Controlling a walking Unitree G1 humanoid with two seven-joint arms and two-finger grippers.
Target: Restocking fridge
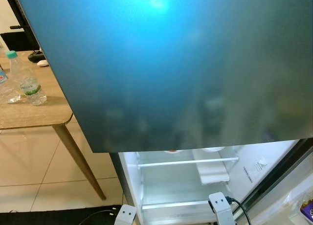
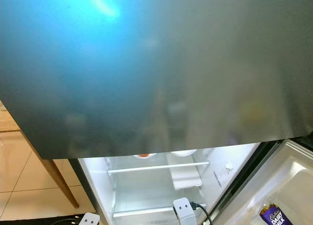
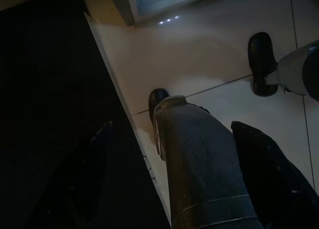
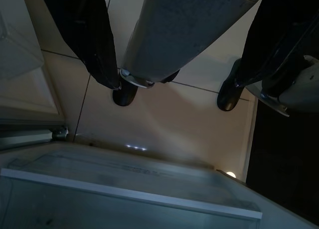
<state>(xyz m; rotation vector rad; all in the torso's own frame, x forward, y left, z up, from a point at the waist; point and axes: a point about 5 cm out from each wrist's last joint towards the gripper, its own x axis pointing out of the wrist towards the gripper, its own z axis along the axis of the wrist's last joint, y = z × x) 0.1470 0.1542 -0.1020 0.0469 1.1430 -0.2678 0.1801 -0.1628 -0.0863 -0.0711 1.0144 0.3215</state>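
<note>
The closed upper fridge door (image 1: 186, 63) hid most shelves (image 1: 188, 162); both hands, left hand (image 3: 174, 184) and right hand (image 4: 182, 45), hung below with fingers apart.

- A floor of pale cream glossy tiles (image 1: 29, 171) with thin grout lines is seen.
- A light wooden table (image 1: 34, 112) with a slanted brown leg (image 1: 80, 161) is placed at the left.
- A dark mat (image 3: 45, 89) is laid over the tiles, its straight edge being met by them.
- Small bright light spots (image 4: 135, 148) are reflected on the tiles.
</note>
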